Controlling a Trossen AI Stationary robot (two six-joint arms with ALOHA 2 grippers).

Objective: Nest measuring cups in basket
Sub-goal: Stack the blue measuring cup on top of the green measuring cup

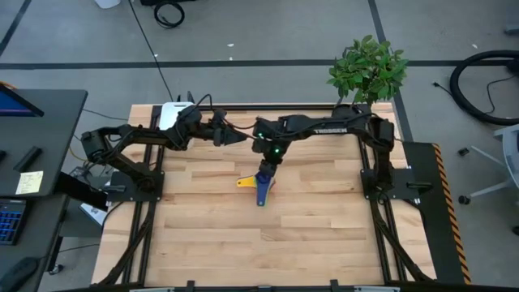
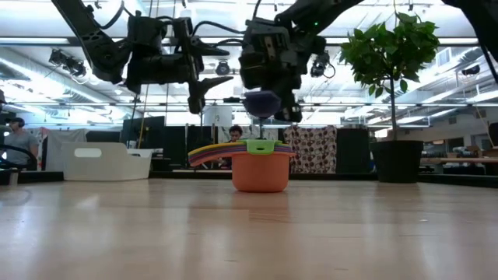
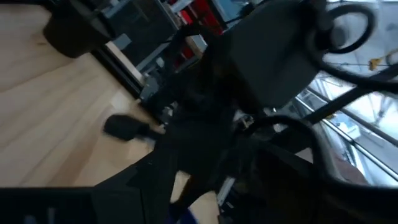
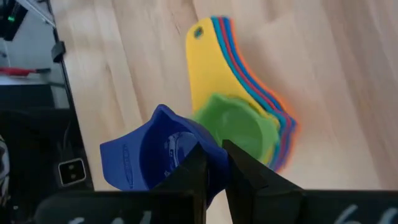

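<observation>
Nearest to us in the low view stands the nested stack of measuring cups, orange bowl at the bottom, green on top, handles fanned to one side, in the middle of the wooden table. Just above it our right gripper hangs with its fingers pinched on the rim of the dark blue cup, bowl tilted and over the green cup.

We judge the last cup is about to be dropped in. The grip is on a thin edge, so the cup could twist or slip out on the way down. If it comes in tilted or off-centre, it may catch the green rim, jam askew, or shove the light stack sideways.

Our left gripper waits beside the right arm, raised above the table, fingers spread and empty; it sits close enough that the arms could brush.

Farther back, the white basket rests at the table's far left corner, well apart from the stack, so the nest is not in it. A potted plant stands at the far right corner. Beyond, people sit in the room.
</observation>
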